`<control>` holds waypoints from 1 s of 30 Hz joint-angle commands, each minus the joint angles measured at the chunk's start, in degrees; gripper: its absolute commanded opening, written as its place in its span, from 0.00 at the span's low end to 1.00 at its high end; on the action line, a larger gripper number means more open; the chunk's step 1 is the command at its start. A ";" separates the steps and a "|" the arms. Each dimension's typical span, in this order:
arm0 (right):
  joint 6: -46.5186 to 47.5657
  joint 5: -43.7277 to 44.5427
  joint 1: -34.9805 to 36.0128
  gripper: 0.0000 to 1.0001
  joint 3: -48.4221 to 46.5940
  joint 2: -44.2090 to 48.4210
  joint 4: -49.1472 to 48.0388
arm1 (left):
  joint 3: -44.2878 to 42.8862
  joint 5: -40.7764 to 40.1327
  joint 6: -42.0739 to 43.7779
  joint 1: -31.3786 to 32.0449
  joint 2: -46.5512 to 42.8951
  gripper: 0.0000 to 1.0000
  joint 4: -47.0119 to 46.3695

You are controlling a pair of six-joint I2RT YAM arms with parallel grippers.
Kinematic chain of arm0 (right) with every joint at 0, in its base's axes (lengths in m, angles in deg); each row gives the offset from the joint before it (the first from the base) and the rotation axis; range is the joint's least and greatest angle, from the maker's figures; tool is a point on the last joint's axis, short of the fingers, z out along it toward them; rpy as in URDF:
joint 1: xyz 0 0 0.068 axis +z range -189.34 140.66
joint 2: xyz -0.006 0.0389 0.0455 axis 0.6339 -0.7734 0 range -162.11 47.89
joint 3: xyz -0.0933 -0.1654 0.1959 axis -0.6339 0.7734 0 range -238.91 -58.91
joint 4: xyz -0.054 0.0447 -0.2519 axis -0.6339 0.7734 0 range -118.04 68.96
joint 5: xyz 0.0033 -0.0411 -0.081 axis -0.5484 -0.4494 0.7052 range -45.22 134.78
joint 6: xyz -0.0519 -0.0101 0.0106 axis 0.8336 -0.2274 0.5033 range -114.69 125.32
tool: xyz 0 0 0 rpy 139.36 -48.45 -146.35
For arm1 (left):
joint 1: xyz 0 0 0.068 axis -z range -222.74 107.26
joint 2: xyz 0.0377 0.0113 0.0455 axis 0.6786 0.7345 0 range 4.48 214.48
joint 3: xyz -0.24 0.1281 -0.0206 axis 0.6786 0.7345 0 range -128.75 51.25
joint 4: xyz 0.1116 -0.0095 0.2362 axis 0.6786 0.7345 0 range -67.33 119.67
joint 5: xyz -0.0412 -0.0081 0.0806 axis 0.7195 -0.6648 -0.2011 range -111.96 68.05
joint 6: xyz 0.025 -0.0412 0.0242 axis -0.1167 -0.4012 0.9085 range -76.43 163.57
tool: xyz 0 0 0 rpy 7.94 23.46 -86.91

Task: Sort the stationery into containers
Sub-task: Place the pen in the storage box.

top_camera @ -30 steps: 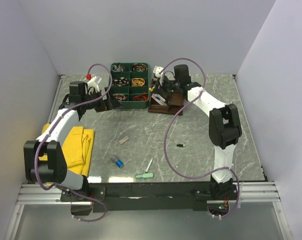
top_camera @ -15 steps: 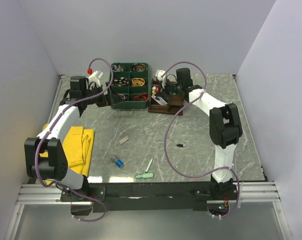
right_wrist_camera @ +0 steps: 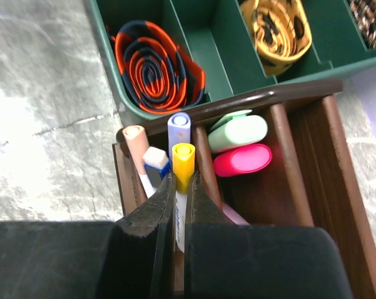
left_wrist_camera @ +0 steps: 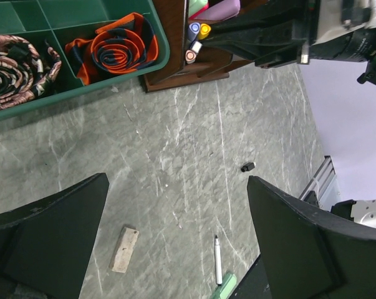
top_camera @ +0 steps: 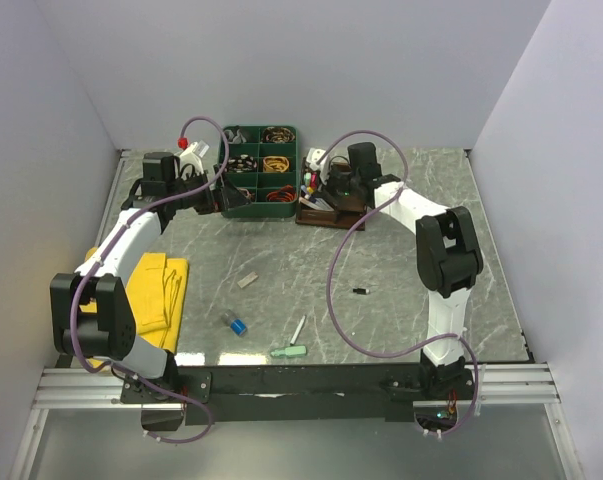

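My right gripper (right_wrist_camera: 183, 180) is shut on a white marker with a yellow cap (right_wrist_camera: 183, 159). It holds the marker upright in a left compartment of the dark brown organiser (right_wrist_camera: 300, 162), beside a lilac pen (right_wrist_camera: 179, 128), a peach pen (right_wrist_camera: 136, 143) and a blue-and-white piece (right_wrist_camera: 156, 161). Mint (right_wrist_camera: 237, 132) and pink (right_wrist_camera: 242, 159) highlighters lie in the middle compartment. In the top view the organiser (top_camera: 333, 210) sits back centre with this gripper (top_camera: 326, 188) over it. My left gripper (left_wrist_camera: 177, 180) is open and empty above the table, in front of the green tray (top_camera: 231, 200).
A green divided tray (top_camera: 259, 170) of rolled bands stands left of the organiser. On the table lie a tan block (top_camera: 247, 281), a blue cap (top_camera: 236, 324), a white pen (top_camera: 298, 329), a mint highlighter (top_camera: 290, 351) and a small black bit (top_camera: 361, 291). A yellow cloth (top_camera: 156, 290) lies at the left.
My right gripper has shifted slightly over the organiser with the yellow-capped marker, which now stands in the compartment. My left gripper has edged toward the green tray.
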 commanded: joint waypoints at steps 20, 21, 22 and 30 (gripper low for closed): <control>-1.41 8.57 0.70 0.37 0.28 8.51 10.58 | -2.23 0.18 1.65 0.98 -2.89 1.00 -1.59; -1.42 8.57 0.88 0.37 0.45 9.30 11.19 | -2.14 -0.17 2.52 1.15 -3.42 0.99 -0.63; -1.50 8.40 0.88 0.37 0.80 10.18 11.81 | -2.14 -0.70 3.58 1.50 -3.77 0.99 0.25; -8.35 5.41 3.34 0.40 11.86 27.74 15.68 | 2.69 -18.33 13.52 18.62 -10.98 0.99 11.06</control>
